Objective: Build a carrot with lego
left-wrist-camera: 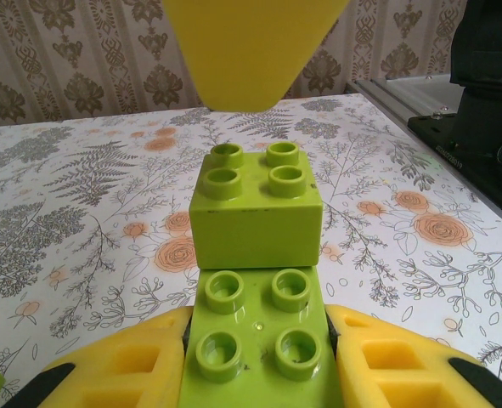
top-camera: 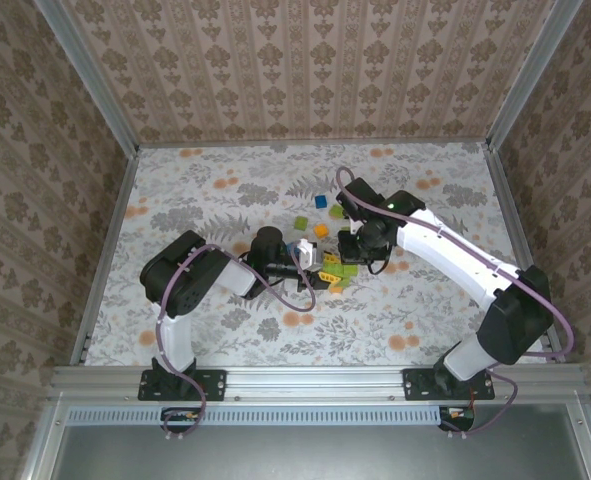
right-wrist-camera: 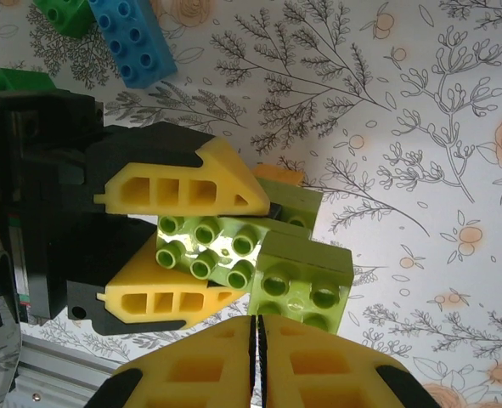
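The carrot (left-wrist-camera: 256, 246), a short build of lime-green studded plastic bricks, is over the middle of the flower-patterned table (left-wrist-camera: 81, 195), clamped in the left gripper (left-wrist-camera: 257, 365). That gripper's yellow fingers (left-wrist-camera: 132, 365) press on both long sides of a lime-green brick lying studs-up. A square four-stud lime-green brick sits against that brick's far end, sticking out past the fingertips.

The right gripper (right-wrist-camera: 255, 340) has its two yellow fingers pressed flat together with nothing between them. Their joined tip sits very near the square brick; whether it touches cannot be told. In the left wrist view the tip hangs just above the square brick's far edge, with a strip of table visible between them.

Loose lego lies on the table nearby. A bright blue studded brick (right-wrist-camera: 132, 38) lies just beside a dark green studded brick (right-wrist-camera: 64, 13). In the top view a small orange brick (top-camera: 321, 230) rests just beyond the two grippers.
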Robot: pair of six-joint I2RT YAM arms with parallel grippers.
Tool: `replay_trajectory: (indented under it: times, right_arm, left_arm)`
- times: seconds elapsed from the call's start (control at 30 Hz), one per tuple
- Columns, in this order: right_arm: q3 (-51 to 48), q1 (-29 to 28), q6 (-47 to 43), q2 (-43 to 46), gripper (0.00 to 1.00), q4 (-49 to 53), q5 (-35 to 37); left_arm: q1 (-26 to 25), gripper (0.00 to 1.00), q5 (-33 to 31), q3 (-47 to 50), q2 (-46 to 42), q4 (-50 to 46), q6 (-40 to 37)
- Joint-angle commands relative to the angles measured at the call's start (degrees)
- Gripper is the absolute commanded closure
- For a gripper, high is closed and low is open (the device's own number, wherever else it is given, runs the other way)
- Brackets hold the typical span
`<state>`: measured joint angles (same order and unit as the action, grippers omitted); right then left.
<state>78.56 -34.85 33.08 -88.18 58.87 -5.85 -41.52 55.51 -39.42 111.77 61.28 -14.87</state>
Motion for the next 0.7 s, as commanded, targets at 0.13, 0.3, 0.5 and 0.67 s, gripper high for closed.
replay_trajectory:
  times: [0.13,0.3,0.5,0.67]
  right_arm:
    - [0.55,0.06,-1.18,-2.25,0.88,-0.24,0.24]
    - [-0.43,0.05,-1.18,-3.15,0.88,-0.42,-0.44]
    - [-1.0,0.05,-1.32,-3.95,0.88,0.23,-0.15]
    - [-1.88,-0.16,-1.61,-5.63,0.88,1.58,0.17]
  left_arm:
    - [1.03,0.88,-8.04,3.69,6.36,-18.25,-3.94]
    - [1.0,0.88,-8.04,3.56,6.51,-18.29,-3.93]
    - [1.01,0.88,-8.04,3.34,6.76,-18.24,-3.85]
    - [1.08,0.88,-8.03,3.41,6.7,-18.29,-3.85]
